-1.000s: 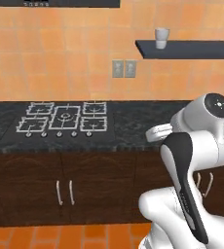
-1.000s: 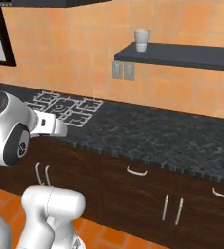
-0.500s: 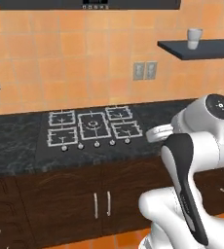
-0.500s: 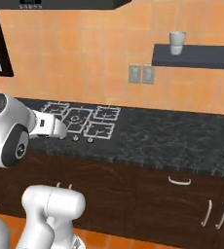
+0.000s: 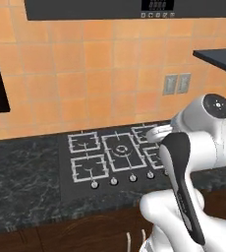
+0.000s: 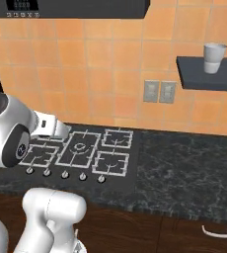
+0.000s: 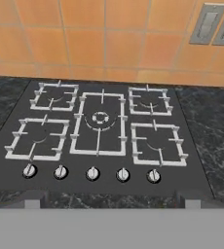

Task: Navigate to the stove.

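Note:
The stove [image 5: 112,157] is a flat black cooktop set into the dark counter, with pale wire grates over five burners. It sits just ahead of the arm, under the folded hand [image 6: 49,127]. The stove [image 6: 83,153] lies left of centre in the right base view. In the hand view the stove [image 7: 99,133] spreads across the middle, with its row of silver knobs [image 7: 92,173] along the front. My gripper [image 7: 111,200] is open, its two tips far apart and nothing between them.
Dark marbled counter [image 6: 184,168] runs to both sides of the cooktop. Above hangs a dark hood with a digital display [image 5: 156,6]. Two wall outlets [image 6: 159,92] sit on the orange tiles, and a dark shelf carries a cup [image 6: 213,58]. Brown cabinet doors [image 6: 216,232] lie below.
The base has driven closer: the whole scene shifted, and the stove grew larger and came to the middle of the left base view. The arm's pose is unchanged.

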Motion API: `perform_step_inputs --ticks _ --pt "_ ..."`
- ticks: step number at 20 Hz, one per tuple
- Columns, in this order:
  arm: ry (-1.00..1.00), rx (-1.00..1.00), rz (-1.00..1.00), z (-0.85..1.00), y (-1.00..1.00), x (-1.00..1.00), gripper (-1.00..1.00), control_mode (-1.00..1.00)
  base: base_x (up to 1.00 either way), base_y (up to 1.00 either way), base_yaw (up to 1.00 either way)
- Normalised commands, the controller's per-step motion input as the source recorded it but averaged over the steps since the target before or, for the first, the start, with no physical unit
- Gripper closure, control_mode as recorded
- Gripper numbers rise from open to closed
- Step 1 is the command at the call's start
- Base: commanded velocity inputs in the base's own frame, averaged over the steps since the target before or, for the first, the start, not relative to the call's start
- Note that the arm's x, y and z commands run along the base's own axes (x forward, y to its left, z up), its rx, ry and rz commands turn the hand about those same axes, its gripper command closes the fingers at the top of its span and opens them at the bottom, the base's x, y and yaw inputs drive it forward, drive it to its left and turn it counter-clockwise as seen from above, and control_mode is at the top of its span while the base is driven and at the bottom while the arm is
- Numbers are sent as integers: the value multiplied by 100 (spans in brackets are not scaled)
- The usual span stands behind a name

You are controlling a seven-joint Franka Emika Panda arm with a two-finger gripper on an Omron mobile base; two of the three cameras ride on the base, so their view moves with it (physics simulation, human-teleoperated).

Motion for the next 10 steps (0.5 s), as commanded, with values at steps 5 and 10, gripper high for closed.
perform_step_inputs --ticks 5,10 --pt "0 0 0 0 0 0 -100 100 90 22 31" --pt "0 0 0 0 0 0 -100 100 87 9 70"
